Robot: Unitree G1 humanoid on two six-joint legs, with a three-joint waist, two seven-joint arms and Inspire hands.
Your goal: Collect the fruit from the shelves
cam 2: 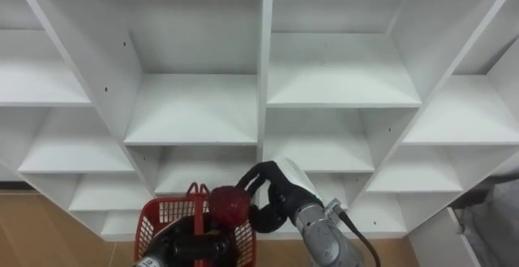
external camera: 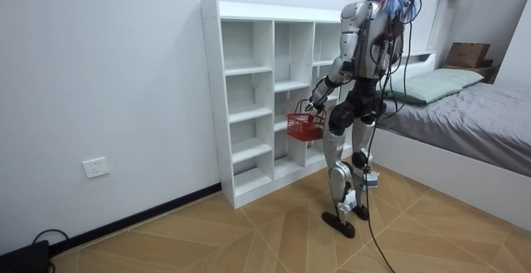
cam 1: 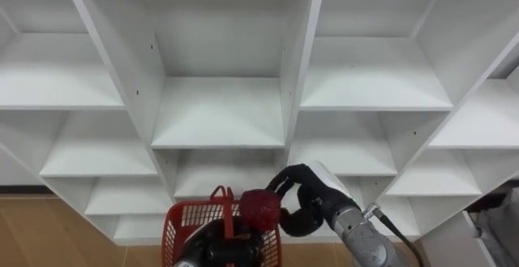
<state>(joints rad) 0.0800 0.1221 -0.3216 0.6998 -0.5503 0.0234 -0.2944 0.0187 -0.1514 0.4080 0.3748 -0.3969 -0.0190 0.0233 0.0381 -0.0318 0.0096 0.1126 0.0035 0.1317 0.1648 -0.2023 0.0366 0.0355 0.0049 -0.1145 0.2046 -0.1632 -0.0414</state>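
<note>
A dark red round fruit (cam 1: 259, 208) is held just above the rim of a red wire basket (cam 1: 185, 220). My right hand (cam 1: 315, 200) comes in from the lower right, its fingers curled round the fruit's right side. At the bottom edge my left hand (cam 1: 217, 249) is curled round the basket's handle (cam 1: 224, 195) and holds the basket up in front of the lower shelves. The white closet (cam 1: 219, 109) has bare compartments. In the room view I stand upright facing the closet (external camera: 249, 99), with the basket (external camera: 305, 125) at hip height.
A white upright divider (cam 1: 296, 64) and several shelf boards stand close behind the hands. Wooden floor (cam 1: 49, 234) shows at the lower left. In the room view a bed (external camera: 465, 115) lies at the right behind me, and a wall socket (external camera: 96, 168) is at the left.
</note>
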